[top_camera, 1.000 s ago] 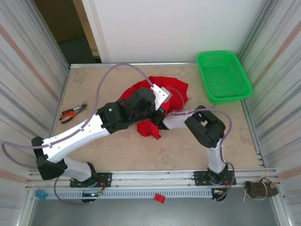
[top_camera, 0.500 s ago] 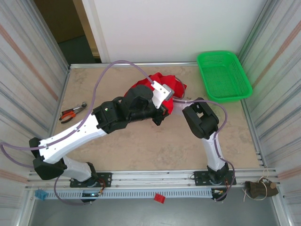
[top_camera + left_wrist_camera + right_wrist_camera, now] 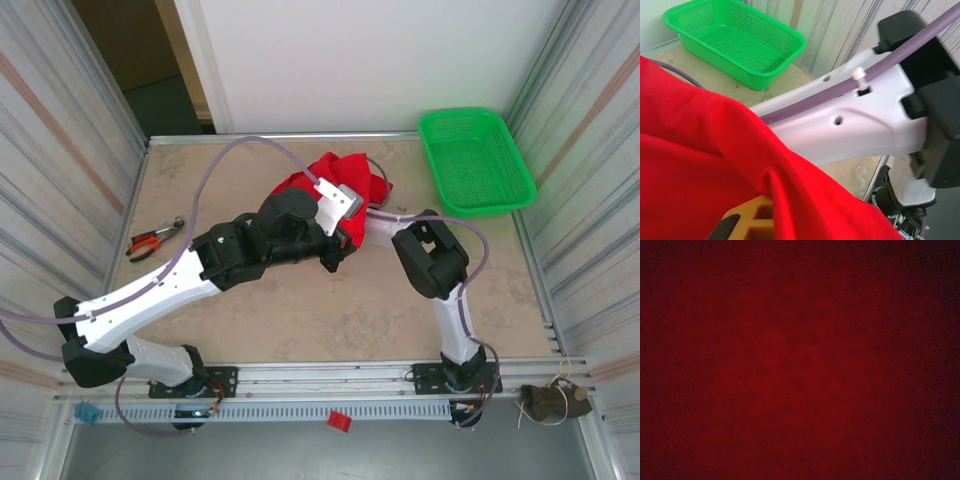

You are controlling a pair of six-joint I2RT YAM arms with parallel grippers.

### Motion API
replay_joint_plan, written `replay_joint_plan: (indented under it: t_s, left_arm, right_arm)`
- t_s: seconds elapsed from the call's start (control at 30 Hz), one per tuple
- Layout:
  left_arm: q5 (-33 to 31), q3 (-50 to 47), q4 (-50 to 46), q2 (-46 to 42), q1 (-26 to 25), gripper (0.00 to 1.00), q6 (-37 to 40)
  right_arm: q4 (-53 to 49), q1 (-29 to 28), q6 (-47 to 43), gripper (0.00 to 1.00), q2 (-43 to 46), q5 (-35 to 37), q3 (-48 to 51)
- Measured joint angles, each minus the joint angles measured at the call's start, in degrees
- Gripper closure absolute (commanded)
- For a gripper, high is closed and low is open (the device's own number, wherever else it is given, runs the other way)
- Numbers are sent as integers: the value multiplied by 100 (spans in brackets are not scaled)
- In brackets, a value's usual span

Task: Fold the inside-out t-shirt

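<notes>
The inside-out t-shirt (image 3: 352, 176) is a bright red bunched heap at the back middle of the table. My left gripper (image 3: 337, 243) sits at its near edge, shut on a fold of the cloth. In the left wrist view the red cloth (image 3: 700, 150) drapes over one yellow finger (image 3: 747, 220) and hides the rest of the jaws. My right arm (image 3: 430, 260) reaches left into the heap, its gripper buried under the cloth. The right wrist view is covered by dark red cloth (image 3: 800, 360).
A green plastic mesh basket (image 3: 475, 160) stands at the back right, also in the left wrist view (image 3: 735, 40). Red-handled pliers (image 3: 155, 238) lie at the left side. Striped walls close in the table on both sides.
The shirt's low hanging part has been drawn back from the table's middle toward the rear heap. The right arm moved rearward and slightly up with it, the left arm barely moving.
</notes>
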State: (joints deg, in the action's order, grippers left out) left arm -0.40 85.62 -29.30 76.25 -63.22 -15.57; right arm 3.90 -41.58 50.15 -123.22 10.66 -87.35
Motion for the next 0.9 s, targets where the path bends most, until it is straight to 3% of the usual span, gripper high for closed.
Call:
replay_joint_plan:
  t_s: [0.3,0.43,0.63,0.73,0.9]
  left_arm:
    - [-225,-234,247,-341,107,100,-170]
    - [-546,-422,310,-525,208,100,-391]
    - [-645,-772,566,-621,426,100,-776]
    - [-691,-782,584,-621,452,100,-876]
    - [-769,-782,634,-621,479,100,-962]
  right_arm:
    - [-2695,267,815,14,-1161,846,-2094]
    - [-3639,315,994,14,-1329,1058,-2308]
    - [-4223,348,1084,17,-1421,1029,-2551]
    - [-4658,367,1069,24,-1639,966,-2986]
    - [-5198,413,1056,53,-1812,774,-3362]
